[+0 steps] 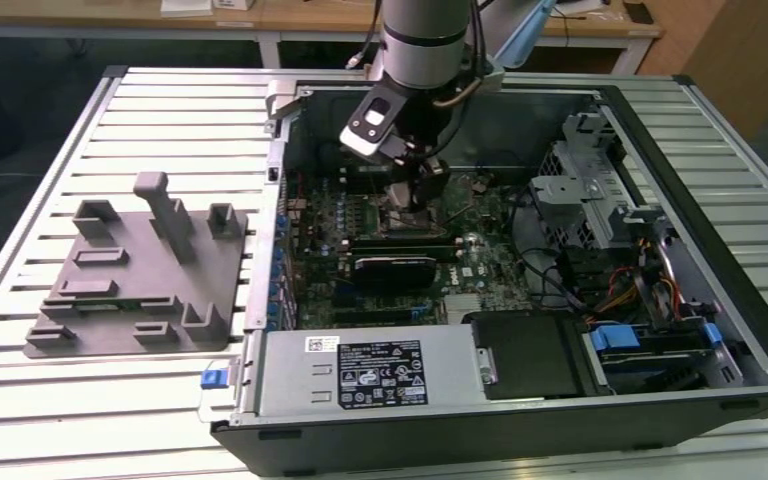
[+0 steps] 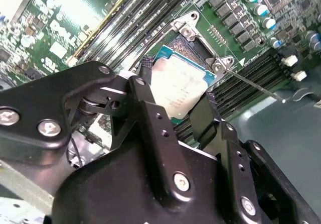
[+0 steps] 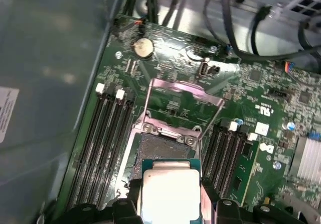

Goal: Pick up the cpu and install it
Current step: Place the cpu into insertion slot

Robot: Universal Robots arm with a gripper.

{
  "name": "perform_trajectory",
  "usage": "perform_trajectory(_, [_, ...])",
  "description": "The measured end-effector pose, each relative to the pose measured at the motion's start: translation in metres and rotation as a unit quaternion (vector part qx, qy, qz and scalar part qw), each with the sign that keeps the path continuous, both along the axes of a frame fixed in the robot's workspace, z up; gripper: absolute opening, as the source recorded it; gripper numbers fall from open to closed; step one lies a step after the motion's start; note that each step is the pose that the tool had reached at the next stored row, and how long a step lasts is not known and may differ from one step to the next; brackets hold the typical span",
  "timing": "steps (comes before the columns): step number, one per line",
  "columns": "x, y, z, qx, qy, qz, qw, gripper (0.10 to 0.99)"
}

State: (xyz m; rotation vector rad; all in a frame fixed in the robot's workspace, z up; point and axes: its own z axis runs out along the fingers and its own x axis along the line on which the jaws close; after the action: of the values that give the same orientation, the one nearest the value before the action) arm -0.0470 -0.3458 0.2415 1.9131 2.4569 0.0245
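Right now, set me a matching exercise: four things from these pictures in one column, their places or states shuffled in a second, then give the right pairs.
Things
1. cpu
2. grey fixture block
3. coin cell
4. socket load plate

Places or states
A. hinged open
B. on the slatted table, outside the case
C. held in the claw
D. seated on the motherboard

Pairs: 1-C, 2-B, 3-D, 4-A
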Motion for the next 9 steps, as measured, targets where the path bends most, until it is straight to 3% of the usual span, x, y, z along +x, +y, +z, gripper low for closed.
perform_trajectory(5, [0.0000, 0.0000, -0.0003, 0.0000, 0.0000, -0.041, 0.9992, 0.541])
perform_trajectory(9, [0.0000, 0.0000, -0.0007, 0.0000, 0.0000, -0.075, 0.9972, 0.541])
